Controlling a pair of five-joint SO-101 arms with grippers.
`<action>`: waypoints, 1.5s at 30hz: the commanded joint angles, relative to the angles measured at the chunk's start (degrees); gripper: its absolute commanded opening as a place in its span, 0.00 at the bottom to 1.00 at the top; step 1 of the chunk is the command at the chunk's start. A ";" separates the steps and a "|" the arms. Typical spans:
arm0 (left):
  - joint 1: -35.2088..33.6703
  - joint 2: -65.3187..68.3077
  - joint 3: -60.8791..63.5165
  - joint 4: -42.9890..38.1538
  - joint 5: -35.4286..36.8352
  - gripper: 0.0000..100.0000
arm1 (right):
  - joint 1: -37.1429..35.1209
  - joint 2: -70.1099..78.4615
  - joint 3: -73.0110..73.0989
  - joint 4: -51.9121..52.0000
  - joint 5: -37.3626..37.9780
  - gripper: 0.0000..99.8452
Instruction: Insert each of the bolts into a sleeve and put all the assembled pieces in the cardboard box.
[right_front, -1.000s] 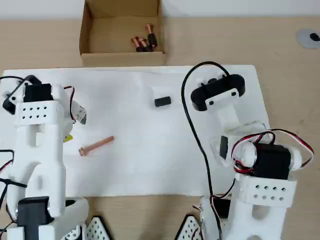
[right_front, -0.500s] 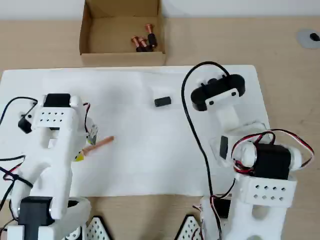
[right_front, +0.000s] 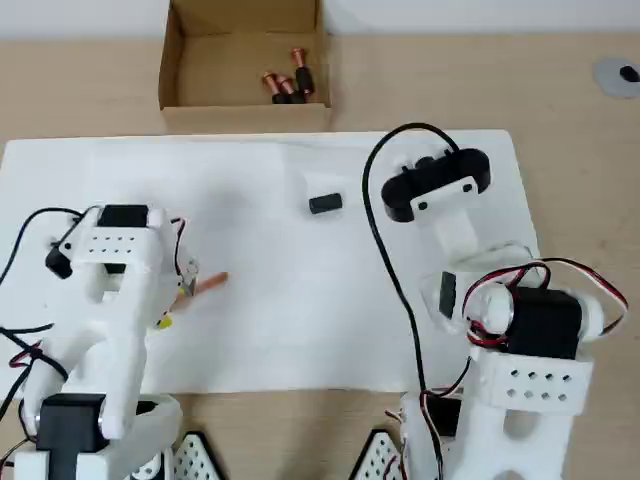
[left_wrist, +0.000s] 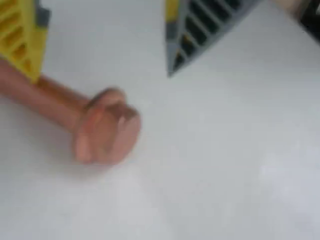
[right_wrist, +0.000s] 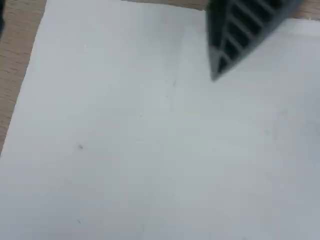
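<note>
A copper bolt lies on the white sheet at the left. My left gripper is lowered over its head end. In the left wrist view the bolt rests on the sheet, its shaft passing by the yellow finger, and the grey finger stands apart on the other side. My left gripper is open. A black sleeve lies alone near the sheet's middle back. My right arm stays at the right, and my right gripper hangs over bare sheet.
The cardboard box stands behind the sheet at the back and holds several assembled pieces. A black cable loops over the right half of the sheet. Wooden tabletop surrounds the sheet.
My left arm swung toward the bolt and came down, so its gripper now covers the bolt's head end. The right arm, the sleeve and the box have not moved.
</note>
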 joint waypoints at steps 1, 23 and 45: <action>0.35 -0.22 1.58 -3.69 2.02 0.18 | 0.40 -0.57 0.13 -0.18 -0.62 0.33; 0.26 -0.84 13.45 -21.98 7.82 0.02 | 0.57 -0.66 0.13 -0.09 -0.62 0.33; 0.62 -0.84 -26.29 9.76 -7.47 0.00 | 0.40 -0.66 0.13 -0.09 -2.20 0.33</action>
